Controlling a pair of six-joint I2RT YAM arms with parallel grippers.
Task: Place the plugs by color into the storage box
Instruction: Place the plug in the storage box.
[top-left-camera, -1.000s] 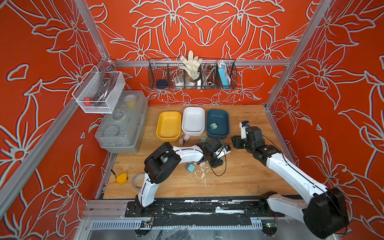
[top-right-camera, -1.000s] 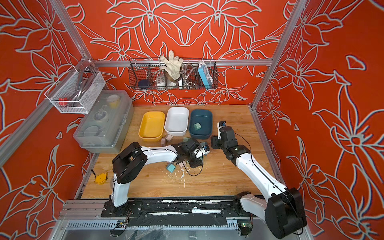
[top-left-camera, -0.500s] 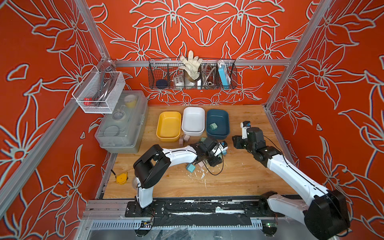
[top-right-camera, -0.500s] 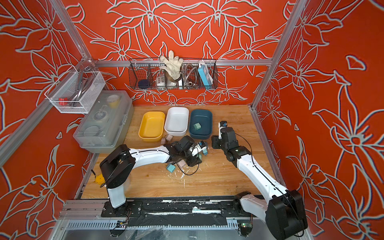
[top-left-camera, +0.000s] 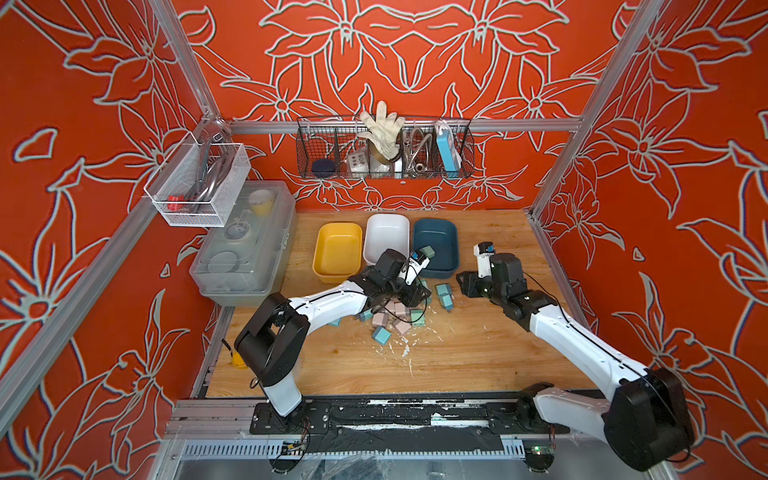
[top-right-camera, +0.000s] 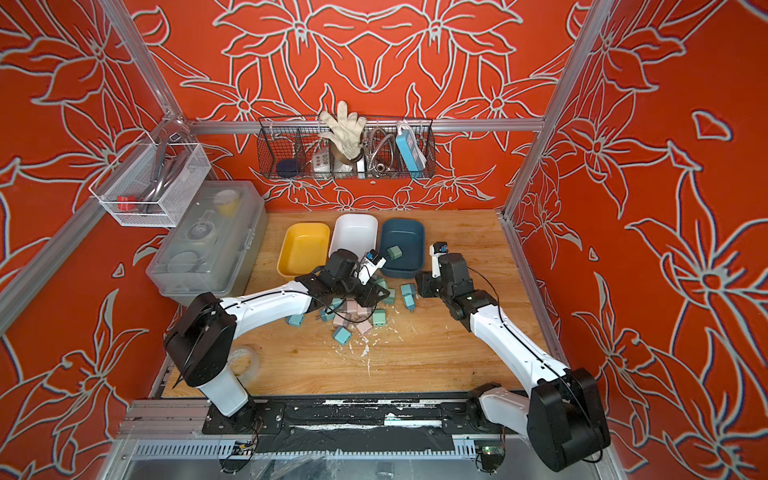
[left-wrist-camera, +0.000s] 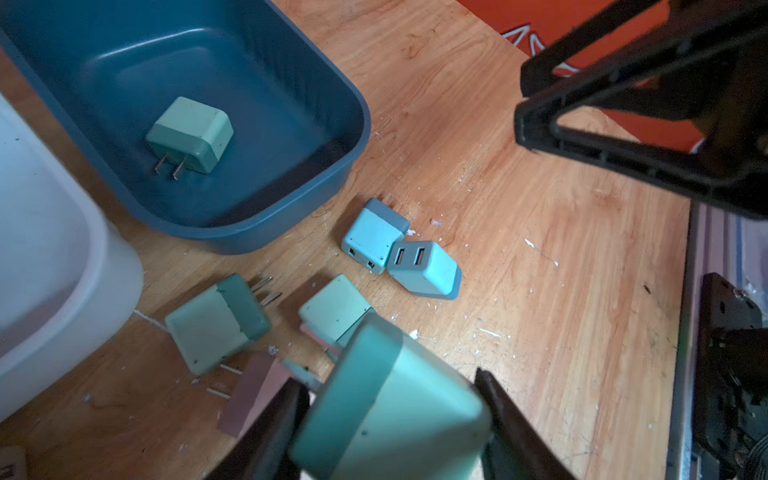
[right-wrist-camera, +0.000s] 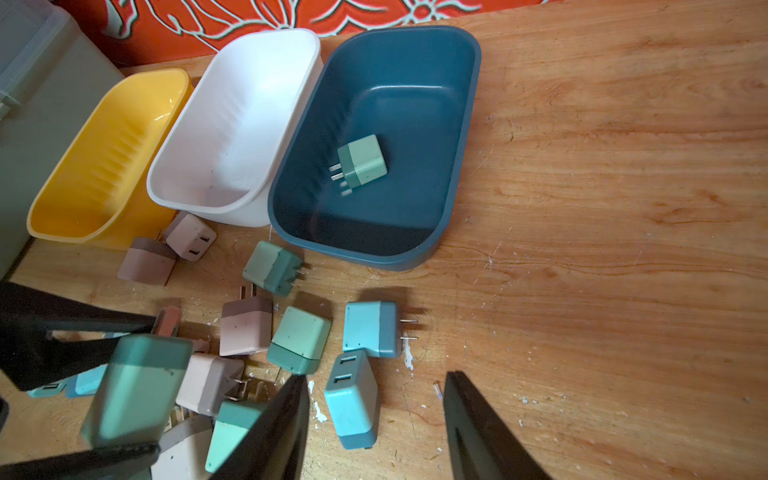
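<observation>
Wooden table (top-left-camera: 478, 345), left gripper (left-wrist-camera: 390, 395) holding mint plug (right-wrist-camera: 137, 386)

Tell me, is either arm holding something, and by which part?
The left tool grips a green plug across two opposite sides of its body. The right tool holds nothing; it stands open.

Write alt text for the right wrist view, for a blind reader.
One green plug lies in the blue bin; the white bin and yellow bin are empty. The left gripper holds a second green plug above loose pink, blue and green plugs on the table; the right gripper is open.
</observation>
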